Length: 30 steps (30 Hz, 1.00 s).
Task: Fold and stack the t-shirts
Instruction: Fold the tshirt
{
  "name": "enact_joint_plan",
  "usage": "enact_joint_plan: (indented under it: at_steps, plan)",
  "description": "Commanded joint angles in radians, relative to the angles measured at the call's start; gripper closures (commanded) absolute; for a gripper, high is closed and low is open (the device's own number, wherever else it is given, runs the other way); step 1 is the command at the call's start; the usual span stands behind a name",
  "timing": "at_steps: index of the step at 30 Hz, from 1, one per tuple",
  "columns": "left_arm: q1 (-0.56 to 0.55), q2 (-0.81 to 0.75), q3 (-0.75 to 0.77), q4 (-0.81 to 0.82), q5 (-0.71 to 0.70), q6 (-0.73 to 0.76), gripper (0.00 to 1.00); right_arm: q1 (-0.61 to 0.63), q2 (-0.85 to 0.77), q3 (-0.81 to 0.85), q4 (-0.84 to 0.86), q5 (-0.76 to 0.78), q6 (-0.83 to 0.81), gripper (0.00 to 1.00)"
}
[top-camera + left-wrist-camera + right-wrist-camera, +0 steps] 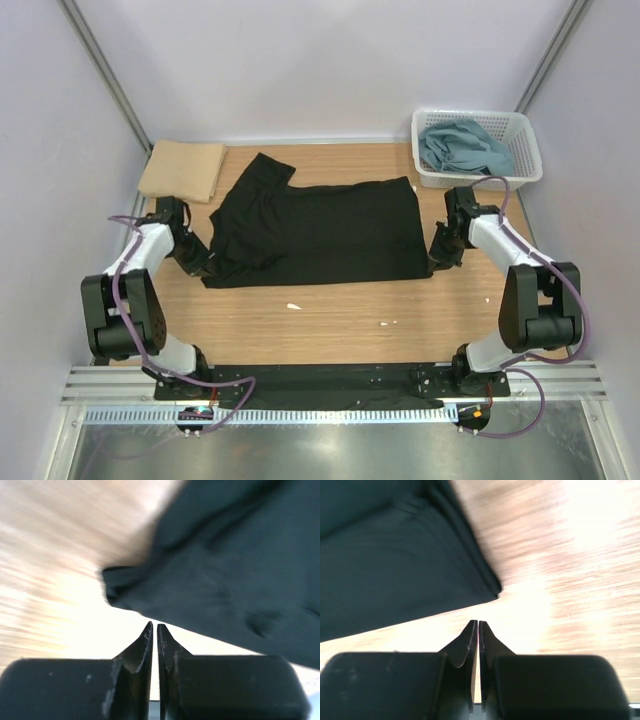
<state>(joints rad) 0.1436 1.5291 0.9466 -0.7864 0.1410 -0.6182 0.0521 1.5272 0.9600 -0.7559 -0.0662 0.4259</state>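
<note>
A black t-shirt (320,230) lies spread across the middle of the wooden table, one sleeve pointing to the back left. A tan t-shirt (182,168) lies folded at the back left. A blue-grey t-shirt (462,145) is crumpled in the basket. My left gripper (205,265) sits low at the black shirt's near-left corner. In the left wrist view it (154,626) is shut and empty, the black cloth (225,570) just ahead of the tips. My right gripper (440,255) is at the shirt's near-right corner. It (478,622) is also shut on nothing, just short of the cloth's corner (395,565).
A white lattice basket (530,150) stands at the back right corner. A few small white scraps (293,306) (384,323) lie on the wood in front of the black shirt. Grey walls close in the table on three sides.
</note>
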Motion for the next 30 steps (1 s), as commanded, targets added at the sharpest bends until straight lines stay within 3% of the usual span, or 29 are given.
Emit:
enact_joint_plan:
  at_steps: [1, 4, 6, 11, 14, 18, 21, 30]
  plan:
    - [-0.045, -0.084, 0.079, 0.022, 0.095, 0.037, 0.92, 0.002, -0.045, 0.101, -0.034, -0.034, 0.001, 0.87]
    - [-0.114, -0.067, 0.112, 0.133, 0.190, 0.015, 0.93, -0.001, -0.003, 0.137, 0.010, -0.023, -0.006, 0.77]
    - [-0.180, -0.006, 0.126, 0.194, 0.233, -0.008, 0.98, 0.000, 0.031, 0.172, 0.032, -0.012, -0.001, 0.76]
    - [-0.280, 0.156, 0.173, 0.283, 0.313, -0.035, 1.00, 0.000, 0.162, 0.242, 0.084, -0.052, 0.023, 0.76]
    - [-0.320, 0.227, 0.176, 0.317, 0.302, -0.041, 1.00, 0.000, 0.195, 0.270, 0.092, -0.063, 0.025, 0.79]
    - [-0.328, 0.266, 0.170, 0.332, 0.293, -0.038, 1.00, 0.020, 0.218, 0.284, 0.096, -0.113, 0.045, 0.92]
    - [-0.329, 0.292, 0.164, 0.340, 0.301, -0.032, 1.00, 0.038, 0.222, 0.269, 0.121, -0.119, 0.062, 0.97]
    - [-0.341, 0.312, 0.098, 0.349, 0.281, -0.045, 1.00, 0.045, 0.319, 0.278, 0.184, -0.067, 0.080, 0.99]
